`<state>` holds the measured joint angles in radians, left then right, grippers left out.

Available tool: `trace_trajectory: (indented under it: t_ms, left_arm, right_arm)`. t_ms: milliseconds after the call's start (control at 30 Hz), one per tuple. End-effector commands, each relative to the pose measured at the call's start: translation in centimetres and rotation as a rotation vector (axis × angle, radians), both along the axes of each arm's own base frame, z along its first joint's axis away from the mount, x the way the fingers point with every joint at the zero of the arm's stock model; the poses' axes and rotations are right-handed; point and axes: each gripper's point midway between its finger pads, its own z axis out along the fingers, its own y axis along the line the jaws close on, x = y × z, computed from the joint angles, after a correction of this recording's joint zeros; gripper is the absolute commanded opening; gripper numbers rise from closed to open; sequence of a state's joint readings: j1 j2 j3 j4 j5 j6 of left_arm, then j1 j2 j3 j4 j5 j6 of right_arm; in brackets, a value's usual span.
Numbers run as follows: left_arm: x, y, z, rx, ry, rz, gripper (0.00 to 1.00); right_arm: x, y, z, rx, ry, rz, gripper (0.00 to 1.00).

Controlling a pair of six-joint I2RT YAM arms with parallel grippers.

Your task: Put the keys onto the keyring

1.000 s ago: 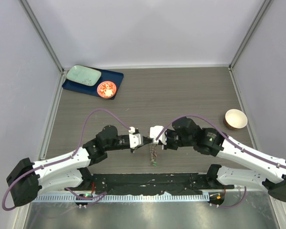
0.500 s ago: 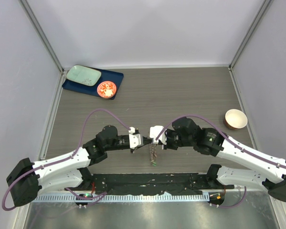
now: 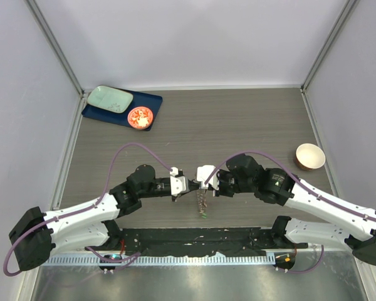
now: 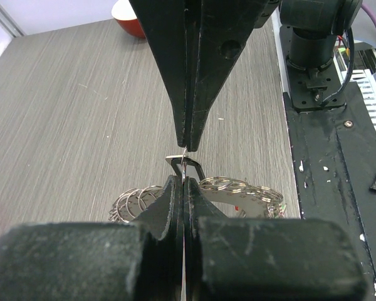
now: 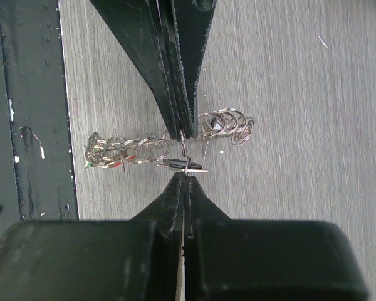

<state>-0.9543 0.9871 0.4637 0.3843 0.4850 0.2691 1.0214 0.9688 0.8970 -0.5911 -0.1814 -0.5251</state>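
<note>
Left gripper (image 4: 183, 183) and right gripper (image 5: 185, 179), both closed, pinch the looped silver metal keyring (image 5: 144, 150), near centre: light, stiff, slippery; hold edge-on.

Far-left corner of the table (image 3: 238, 125): a blue tray (image 3: 149, 100) carries a pale green plate (image 3: 110, 98) and an orange-red dish (image 3: 140, 116); a cream bowl (image 3: 309, 156) sits by the right edge.

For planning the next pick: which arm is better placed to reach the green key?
Right, only slightly. Both the left gripper and right gripper are shut on the ring; the green key lies just on the right's side.
</note>
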Motion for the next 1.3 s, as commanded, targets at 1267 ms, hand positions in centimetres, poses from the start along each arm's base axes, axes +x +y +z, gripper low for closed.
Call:
trace_trajectory:
  t_ms: [1267]
  left_arm:
    - [0.5, -0.6, 3.6, -0.065, -0.074, -0.003, 0.00]
  right_arm:
    - [-0.2, 0.3, 1.5, 0.054, -0.041, 0.020, 0.01]
